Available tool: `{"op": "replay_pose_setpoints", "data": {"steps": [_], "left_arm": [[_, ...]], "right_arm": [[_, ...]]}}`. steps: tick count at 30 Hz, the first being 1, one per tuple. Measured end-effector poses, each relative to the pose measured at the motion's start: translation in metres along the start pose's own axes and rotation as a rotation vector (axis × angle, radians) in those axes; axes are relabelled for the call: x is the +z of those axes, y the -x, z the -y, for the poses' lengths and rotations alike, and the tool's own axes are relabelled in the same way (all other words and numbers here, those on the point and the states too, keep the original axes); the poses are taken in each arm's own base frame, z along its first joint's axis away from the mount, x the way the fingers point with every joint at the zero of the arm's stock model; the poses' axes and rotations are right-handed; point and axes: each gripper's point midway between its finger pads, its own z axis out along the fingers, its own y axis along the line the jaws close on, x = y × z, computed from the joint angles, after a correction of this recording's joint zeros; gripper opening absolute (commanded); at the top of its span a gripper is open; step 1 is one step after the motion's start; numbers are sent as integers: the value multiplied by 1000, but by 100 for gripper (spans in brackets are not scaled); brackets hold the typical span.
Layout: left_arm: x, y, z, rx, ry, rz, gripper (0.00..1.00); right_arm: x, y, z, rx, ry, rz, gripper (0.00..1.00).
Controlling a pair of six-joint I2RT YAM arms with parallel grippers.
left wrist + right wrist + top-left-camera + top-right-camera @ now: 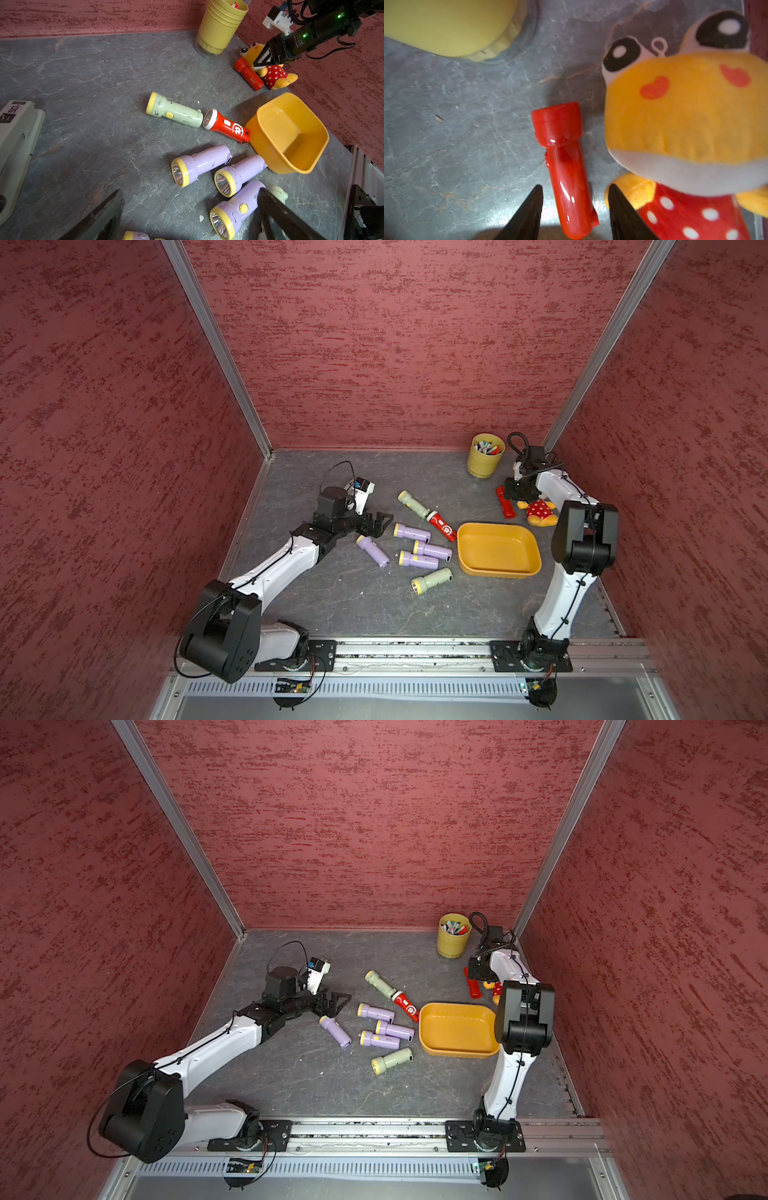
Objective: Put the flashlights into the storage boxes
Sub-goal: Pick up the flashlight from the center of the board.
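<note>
The orange-yellow storage box (498, 549) (457, 1029) stands empty at the right. Left of it several flashlights lie loose: lilac ones (411, 532) (432, 549) (417, 560) (372, 551), a pale green one (413, 504) end to end with a red one (442, 526), and another green one (431, 580). A second red flashlight (566, 166) (505, 502) lies beside the plush toy. My right gripper (575, 187) (513, 489) is open and straddles its body, with gaps on both sides. Over the lilac ones, my left gripper (190, 192) (384, 522) is open and holds nothing.
A round yellow cup of pens (485, 456) stands at the back right. The yellow plush toy (540, 512) in a red dotted dress lies against the red flashlight, close to the right wall. A grey-white device (16, 135) lies near the left arm.
</note>
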Motion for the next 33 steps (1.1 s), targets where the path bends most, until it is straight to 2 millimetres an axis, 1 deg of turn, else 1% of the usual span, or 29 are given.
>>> {"op": "replay_pose_setpoints", "data": {"steps": [4,9,12,18,22,25,28,33], "left_arm": [[2,4,4,7,-2,3,100],[3,12,4,16,7,17,100],[4,11,4,15,11,13,100],[6,8,5,17,15,3,100],[7,7,5,16,21,-3,100],[7,5,6,17,21,-10,100],[8,4,8,18,19,-14,100],[9,2,10,23,24,-18,100]], "right_arm": [[9,4,-4,-2,23,13,51],[34,-9,-5,1,34,-37,51],[42,-14,-5,2,36,-55,51],[49,-17,-5,3,39,-64,48],[53,-19,-5,3,38,-70,47],[55,-20,-4,1,38,-73,42],[55,-19,-4,-3,37,-71,35],[52,-19,-5,-1,38,-68,30]]}}
